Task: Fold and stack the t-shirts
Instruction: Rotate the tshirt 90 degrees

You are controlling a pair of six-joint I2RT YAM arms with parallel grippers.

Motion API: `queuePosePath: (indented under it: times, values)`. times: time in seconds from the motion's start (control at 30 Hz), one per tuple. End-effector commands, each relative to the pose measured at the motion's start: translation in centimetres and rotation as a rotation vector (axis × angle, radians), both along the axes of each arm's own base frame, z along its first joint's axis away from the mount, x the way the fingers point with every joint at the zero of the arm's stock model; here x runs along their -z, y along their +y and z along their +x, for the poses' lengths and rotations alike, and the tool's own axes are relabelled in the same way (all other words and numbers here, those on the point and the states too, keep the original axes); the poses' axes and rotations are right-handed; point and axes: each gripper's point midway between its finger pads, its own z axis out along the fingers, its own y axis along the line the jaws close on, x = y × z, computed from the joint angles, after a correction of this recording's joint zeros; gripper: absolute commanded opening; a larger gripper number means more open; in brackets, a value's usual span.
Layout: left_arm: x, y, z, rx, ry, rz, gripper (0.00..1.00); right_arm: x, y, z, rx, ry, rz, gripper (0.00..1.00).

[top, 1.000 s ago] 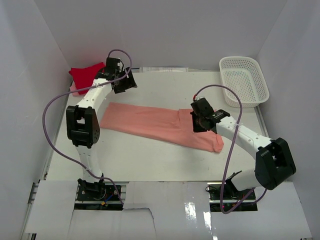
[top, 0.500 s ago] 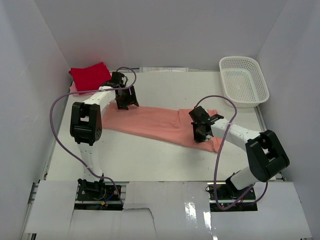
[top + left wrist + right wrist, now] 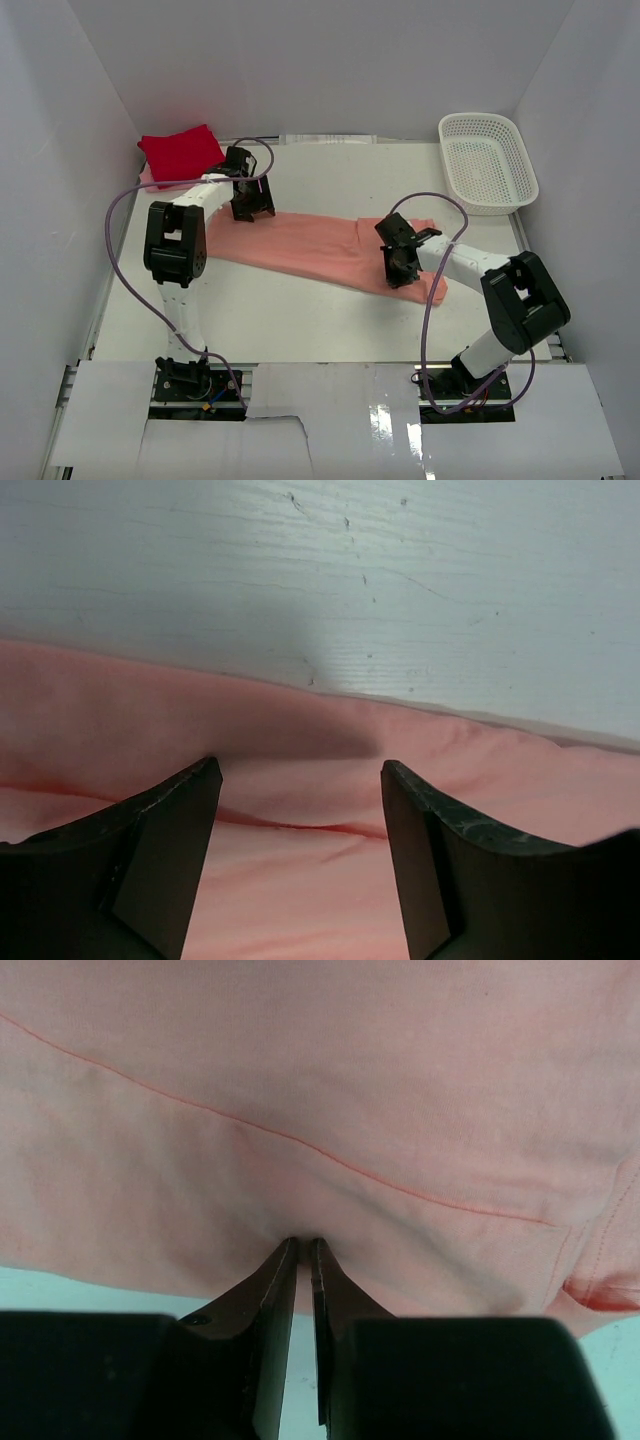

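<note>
Top view: salmon-pink t-shirt (image 3: 300, 245), long strip on counter (image 3: 280, 310), running 10 to 4 o'clock.
Left wrist: left jaws wide apart, empty, poised over its edge.
Right wrist: right jaws pinched together on its hem.
Judged limp and light; edges look the best hold.

Seen from the arms' side, the table (image 3: 300, 320) carries a spread shirt (image 3: 310, 245) across its middle, slanting from 10 o'clock down to 4 o'clock. A folded shirt (image 3: 180, 152) sits in the far corner at 11 o'clock, and the basket (image 3: 485, 160) at 1 o'clock. The left gripper (image 3: 250, 207) is at the spread shirt's far-left edge. The right gripper (image 3: 400, 266) is on its near-right end.
</note>
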Motion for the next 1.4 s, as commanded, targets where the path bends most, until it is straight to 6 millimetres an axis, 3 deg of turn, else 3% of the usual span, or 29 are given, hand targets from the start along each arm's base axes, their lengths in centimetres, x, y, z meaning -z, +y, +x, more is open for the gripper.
queuePosePath:
  times: [0.0,0.2,0.43,0.73,0.93,0.97,1.0,1.07,1.1,1.13,1.2,1.23,1.37]
  values:
    - [0.4,0.9,0.6,-0.025,-0.013,0.060,0.77,1.4,-0.3,0.4,0.032,0.026,-0.009,0.17]
    - [2.5,1.8,-0.4,-0.052,0.064,0.082,0.77,1.8,-1.0,2.1,0.051,0.032,-0.017,0.17]
    - [4.8,4.6,-3.7,-0.127,0.191,0.194,0.77,1.7,-1.7,5.5,0.078,0.036,0.004,0.17]
    - [4.6,5.7,-9.5,-0.151,0.263,0.211,0.79,1.8,1.1,12.1,-0.014,0.022,0.029,0.17]
    - [3.4,5.1,-13.8,-0.178,0.286,0.136,0.79,1.4,3.1,17.5,-0.061,-0.021,0.092,0.18]
    - [3.1,4.5,-14.5,-0.174,0.294,0.098,0.80,2.0,3.4,18.1,-0.068,-0.013,0.095,0.17]
    - [2.0,3.9,-14.7,-0.171,0.272,0.056,0.80,1.0,3.7,19.7,-0.070,-0.045,0.115,0.18]
    - [2.1,3.3,-16.8,-0.195,0.306,0.007,0.80,1.5,4.4,20.9,-0.093,-0.038,0.137,0.18]
    - [1.0,2.8,-16.9,-0.196,0.272,-0.034,0.80,0.5,4.7,22.6,-0.094,-0.076,0.151,0.18]
    - [1.3,2.2,-18.7,-0.193,0.308,-0.076,0.80,1.2,5.4,23.0,-0.110,-0.057,0.181,0.18]
    - [0.9,1.5,-19.7,-0.212,0.307,-0.125,0.80,0.0,5.8,25.2,-0.121,-0.101,0.208,0.19]
    - [0.3,1.2,-20.1,-0.213,0.292,-0.144,0.80,1.1,6.1,25.5,-0.127,-0.083,0.216,0.20]
    - [0.7,0.6,-23.0,-0.228,0.318,-0.189,0.80,0.8,6.6,28.6,-0.127,-0.118,0.290,0.21]
